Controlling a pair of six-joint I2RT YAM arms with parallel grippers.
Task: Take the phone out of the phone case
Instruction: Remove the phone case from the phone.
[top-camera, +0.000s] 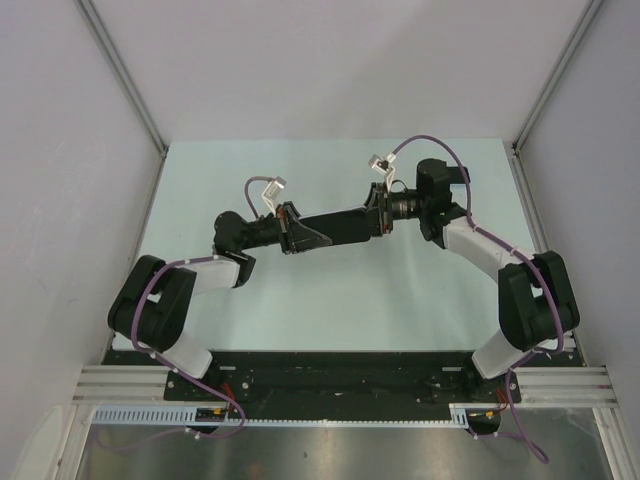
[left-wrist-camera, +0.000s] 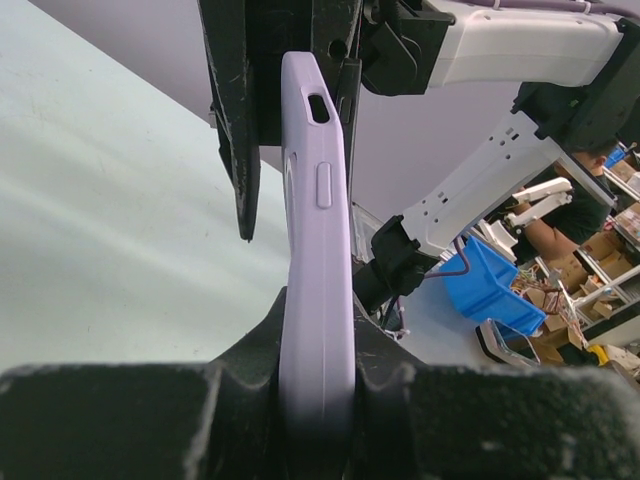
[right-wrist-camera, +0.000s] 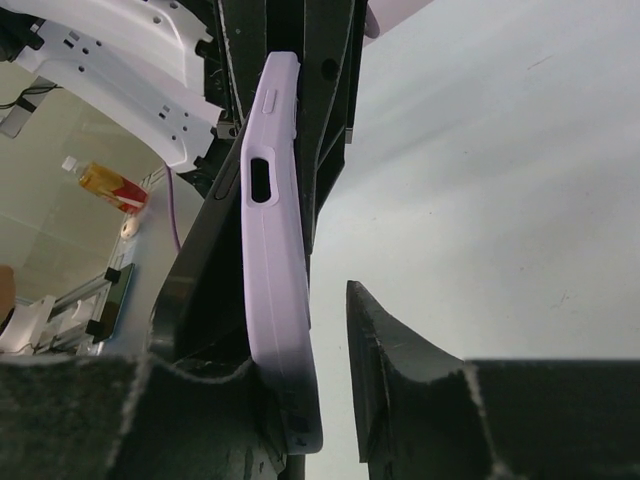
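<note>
The phone in its lilac phone case (left-wrist-camera: 318, 250) hangs above the table, spanning between my two grippers. From above it reads as a dark slab (top-camera: 335, 228). My left gripper (top-camera: 290, 228) (left-wrist-camera: 318, 330) is shut on one end of the case, a finger pressed to each side. At the other end, the case (right-wrist-camera: 275, 260) lies between the fingers of my right gripper (top-camera: 380, 213) (right-wrist-camera: 300, 340). The right-hand finger (right-wrist-camera: 400, 380) stands clear of the case with a gap. A glossy black slab, apparently the phone (right-wrist-camera: 205, 270), angles away from the case on its left side.
The pale green table (top-camera: 330, 310) lies below, with white walls at the back and both sides. Purple cables loop over both arms. Past the table edge the left wrist view shows a blue bin (left-wrist-camera: 490, 285) and workshop clutter.
</note>
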